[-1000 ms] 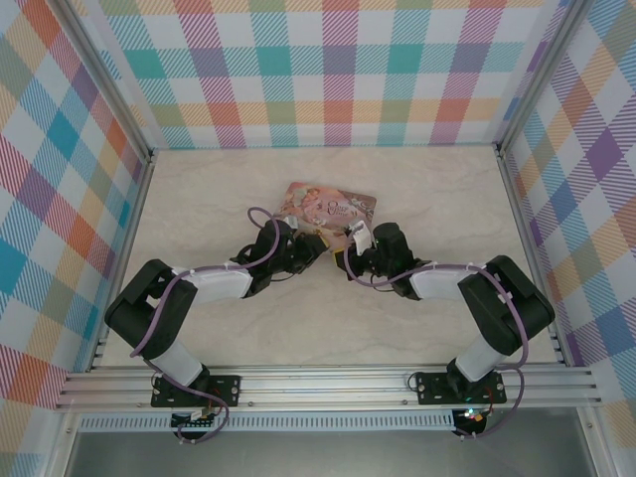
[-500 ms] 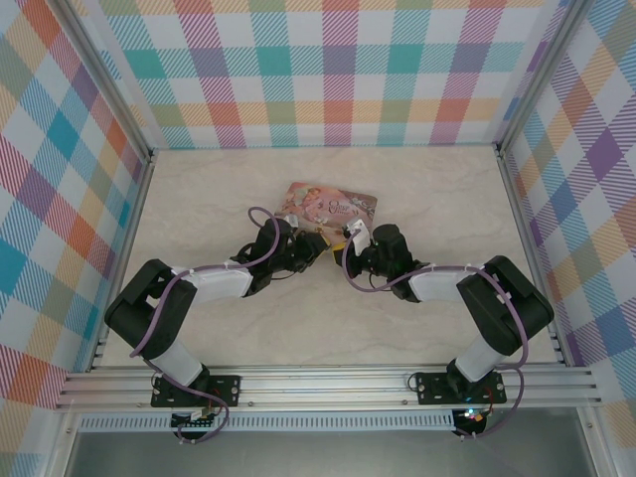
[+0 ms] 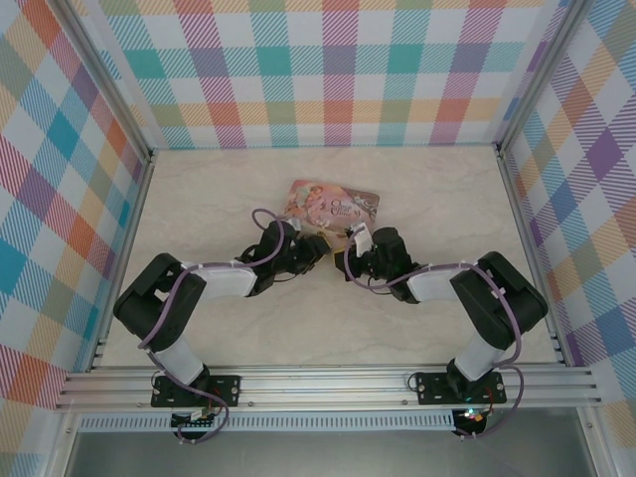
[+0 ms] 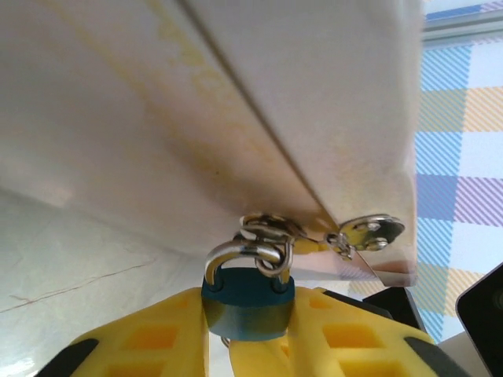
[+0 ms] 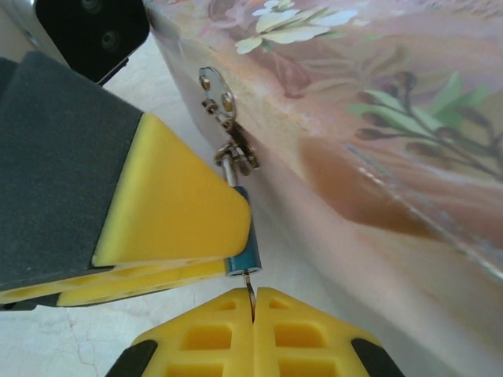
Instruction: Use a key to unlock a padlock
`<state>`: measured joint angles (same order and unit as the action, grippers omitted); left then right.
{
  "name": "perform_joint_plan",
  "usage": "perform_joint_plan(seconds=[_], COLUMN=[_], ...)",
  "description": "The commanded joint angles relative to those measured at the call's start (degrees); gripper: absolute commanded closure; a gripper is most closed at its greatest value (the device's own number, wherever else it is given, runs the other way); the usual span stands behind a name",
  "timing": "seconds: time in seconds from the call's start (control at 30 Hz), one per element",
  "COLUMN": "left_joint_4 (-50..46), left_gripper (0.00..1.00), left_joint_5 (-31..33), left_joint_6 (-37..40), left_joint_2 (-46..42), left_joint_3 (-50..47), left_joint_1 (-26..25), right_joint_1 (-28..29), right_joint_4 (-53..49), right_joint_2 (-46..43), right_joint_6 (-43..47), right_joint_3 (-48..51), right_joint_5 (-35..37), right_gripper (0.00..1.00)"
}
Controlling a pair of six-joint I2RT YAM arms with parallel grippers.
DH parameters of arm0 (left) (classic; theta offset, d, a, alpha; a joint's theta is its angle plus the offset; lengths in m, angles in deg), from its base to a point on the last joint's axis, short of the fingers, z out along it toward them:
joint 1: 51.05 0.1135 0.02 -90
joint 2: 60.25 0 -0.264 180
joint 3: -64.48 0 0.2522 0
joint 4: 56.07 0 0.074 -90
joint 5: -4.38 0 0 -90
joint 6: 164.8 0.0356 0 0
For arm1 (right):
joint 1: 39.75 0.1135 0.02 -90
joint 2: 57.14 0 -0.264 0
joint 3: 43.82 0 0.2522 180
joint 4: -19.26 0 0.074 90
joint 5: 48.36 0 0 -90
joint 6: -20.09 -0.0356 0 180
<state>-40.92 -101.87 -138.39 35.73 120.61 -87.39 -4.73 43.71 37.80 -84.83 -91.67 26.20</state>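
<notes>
**A:** Item one, the padlock. Location?

**B:** It hangs by its shackle from the hasp on the front of the pink tin. The tin sits mid-tabletop, and the two arms meet at its near side.

**A:** Item two, the left pincer. Condition?

**B:** Its yellow fingers flank the blue body on both sides and appear to touch it. Whether they clamp it firmly or merely cradle it, I cannot tell.

**A:** Item three, the key.

**B:** A thin dark sliver. It is pinched between the tips of the right pincer, which are pressed together on it. Its upper end meets the underside of the padlock. It looks inserted, though the keyhole itself is hidden.

**A:** Work completed?

**B:** Judged complete:
- the key is picked up;
- the lock is steadied;
- the key is brought to the keyway, probably seated.

**A:** Work outstanding?

**B:** The shackle loops through the hasp ring, and both legs appear sunk in the body, so I judge the lock not yet open. What remains:
- turning the key;
- seeing the shackle spring free.

**A:** Stage, overall?

**B:** Late. Everything is in place except the turn.
</notes>
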Motion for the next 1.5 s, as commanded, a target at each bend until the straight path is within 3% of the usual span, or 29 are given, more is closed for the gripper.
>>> perform_joint_plan(seconds=[0.0,0.2,0.37,0.73,1.47], left_joint_4=[3.17,1.55,-0.24,7.63,18.02], left_gripper=[0.63,0.32,0.24,0.37,0.52], left_joint_5=[-3.70,0.05,2.61,1.34,1.06], left_joint_6=[1.75,1.91,2.67,0.52,-5.38], left_joint_2=[-0.59,-4.49,-10.64,-9.70,1.55], left_joint_3=[0.00,-4.58,-8.63,-10.49,-9.35], left_joint_1=[-1.50,-0.67,0.55,1.18,-1.01], right_joint_1=[0.83,0.83,0.83,1.58,3.21], right_joint_4=[2.71,2.04,1.41,0.04,-4.93], right_joint_2=[2.32,5.05,3.72,-0.08,-0.41], right_joint_6=[-3.79,-6.37,-11.42,-26.89,-30.43], right_joint_3=[0.69,1.29,0.87,1.04,-1.30], right_joint_5=[-2.40,-2.22,-3.27,-3.19,-2.53], right_gripper=[1.00,1.00,1.00,1.00,1.00])
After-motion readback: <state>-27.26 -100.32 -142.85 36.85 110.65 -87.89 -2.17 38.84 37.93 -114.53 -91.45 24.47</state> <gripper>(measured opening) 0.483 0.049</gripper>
